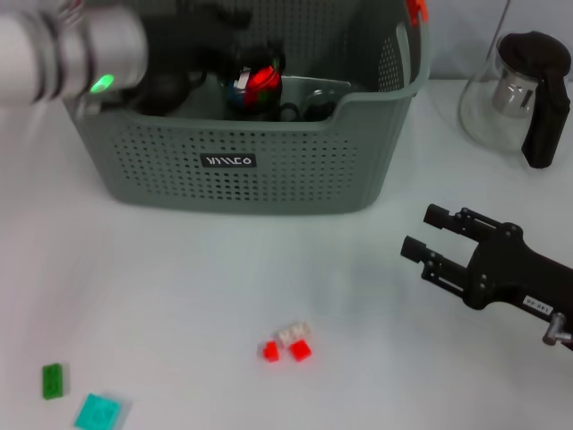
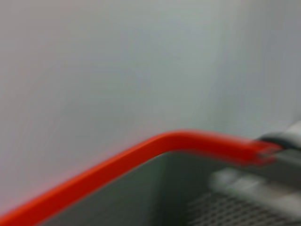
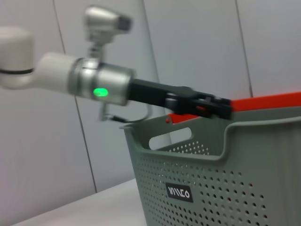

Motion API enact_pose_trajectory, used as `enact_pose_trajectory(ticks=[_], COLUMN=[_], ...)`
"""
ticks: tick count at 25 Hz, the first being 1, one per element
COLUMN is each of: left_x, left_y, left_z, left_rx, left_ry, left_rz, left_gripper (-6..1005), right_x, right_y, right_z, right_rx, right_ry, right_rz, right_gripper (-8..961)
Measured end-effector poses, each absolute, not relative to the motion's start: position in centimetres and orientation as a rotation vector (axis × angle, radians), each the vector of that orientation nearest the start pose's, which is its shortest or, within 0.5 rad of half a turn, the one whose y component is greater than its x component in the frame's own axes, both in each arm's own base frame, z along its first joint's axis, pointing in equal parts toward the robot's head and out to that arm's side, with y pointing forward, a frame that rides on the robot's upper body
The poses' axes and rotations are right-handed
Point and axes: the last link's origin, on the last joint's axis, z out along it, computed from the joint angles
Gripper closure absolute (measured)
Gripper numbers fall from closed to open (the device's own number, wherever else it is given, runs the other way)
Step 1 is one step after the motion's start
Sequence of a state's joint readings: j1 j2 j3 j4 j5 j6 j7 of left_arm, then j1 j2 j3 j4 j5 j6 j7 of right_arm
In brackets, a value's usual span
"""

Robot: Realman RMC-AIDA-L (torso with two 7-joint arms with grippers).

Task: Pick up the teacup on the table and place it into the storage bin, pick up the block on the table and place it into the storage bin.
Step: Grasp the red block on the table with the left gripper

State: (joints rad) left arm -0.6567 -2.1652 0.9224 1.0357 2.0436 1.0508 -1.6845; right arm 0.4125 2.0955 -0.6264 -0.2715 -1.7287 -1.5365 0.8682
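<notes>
Blocks lie on the white table (image 1: 179, 296) in front of the storage bin (image 1: 269, 170): a small red-and-white block cluster (image 1: 288, 344) near the middle, and a green block (image 1: 53, 380) with a teal block (image 1: 97, 413) just beside it toward the robot's left front edge. The right gripper (image 1: 424, 235) hovers over the table to the right of the cluster, well apart from it, its two black fingers spread and holding nothing. The left gripper (image 1: 210, 27) reaches over the bin's rim into its interior; its fingers are lost in dark blur, but they are parted, not clamped.

Inside the bin sits a round object with red and blue patches (image 1: 254, 88), beside dark shapes that may be the teacup, though the view is too poor to say. The right wrist view shows the bin's perforated wall, black label (image 3: 179, 192) and orange handle end (image 3: 263, 101), with the left arm stretched across above the rim.

A glass pitcher (image 1: 515, 94) with a black handle stands right of the bin, near the table's far edge. Open tabletop spreads between the bin's front wall and the block cluster.
</notes>
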Motion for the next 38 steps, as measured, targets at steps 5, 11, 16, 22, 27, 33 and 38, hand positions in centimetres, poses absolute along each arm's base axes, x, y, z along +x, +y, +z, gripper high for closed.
enact_pose_trajectory(ticks=[5, 11, 16, 22, 27, 33, 38], left_x=[-20.4, -25.7, -27.9, -28.5, -28.8, -29.2, -29.5], left_y=[36.6, 30.8, 28.8, 27.2, 26.9, 26.9, 27.0], left_z=[3.2, -0.1, -2.4, -4.3, -5.7, -6.8, -7.5], left_rx=[-2.525, -2.72, -2.869, -2.937, -2.924, -2.909, -2.903], left_ry=[-0.239, -0.142, -0.21, -0.135, -0.103, -0.149, -0.154], left_rz=[-0.692, -0.651, -0.491, -0.485, -0.496, -0.463, -0.438], left_gripper=[430, 441, 451, 462, 593, 595, 597], right_x=[29.3, 29.3, 29.2, 29.5, 29.6, 29.6, 29.6], right_y=[27.8, 27.9, 27.9, 27.8, 27.8, 27.8, 27.8], right_z=[-4.0, -4.0, -4.1, -4.1, -4.2, -4.2, -4.2], right_rx=[-2.427, -2.427, -2.428, -2.421, -2.419, -2.419, -2.42], right_ry=[0.548, 0.546, 0.545, 0.561, 0.566, 0.567, 0.565], right_rz=[0.992, 0.988, 0.989, 0.971, 0.969, 0.969, 0.97], right_gripper=[316, 316, 316, 316, 316, 315, 315])
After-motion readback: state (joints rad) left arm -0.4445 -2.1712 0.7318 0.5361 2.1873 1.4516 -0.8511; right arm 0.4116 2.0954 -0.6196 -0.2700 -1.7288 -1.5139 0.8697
